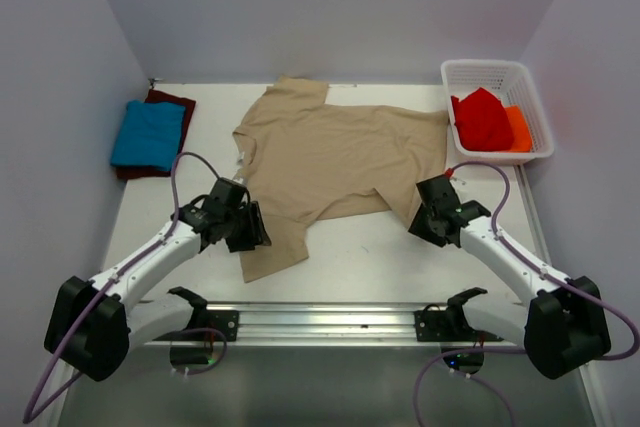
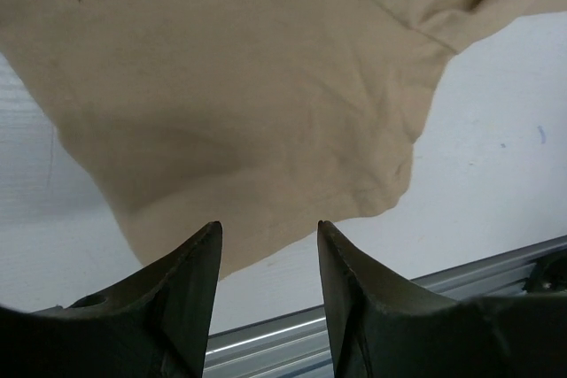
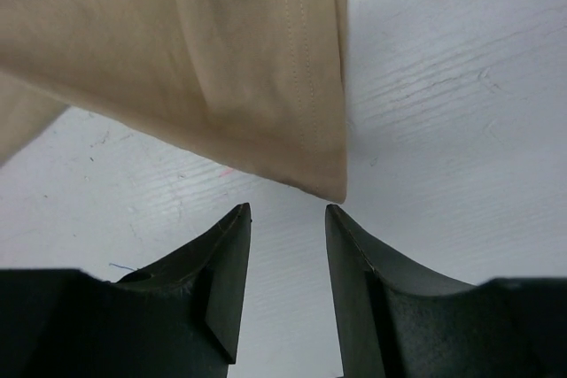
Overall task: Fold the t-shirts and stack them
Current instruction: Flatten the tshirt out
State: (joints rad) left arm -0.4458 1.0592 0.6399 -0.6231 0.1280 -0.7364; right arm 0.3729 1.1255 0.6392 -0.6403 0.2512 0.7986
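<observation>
Tan t-shirt (image 1: 340,162) lies spread flat in the middle, unfolded; the blue t-shirt (image 1: 148,134) sits folded atop the maroon t-shirt (image 1: 176,100) at far left. Our left gripper (image 2: 268,227) and right gripper (image 3: 288,210) hang parted and empty, at its near sleeve and hem corner. We judge grasping comes next: pinch both, then fold

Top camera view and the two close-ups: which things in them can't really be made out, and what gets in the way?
Maroon t-shirt: top view, blue t-shirt lies on it; only edges show.
Red cloth and orange cloth: top view, bunched in the basket; what they are is unclear.
Tan t-shirt: left gripper covers part in the top view; both wrist views cut it off at the frame edges.
</observation>
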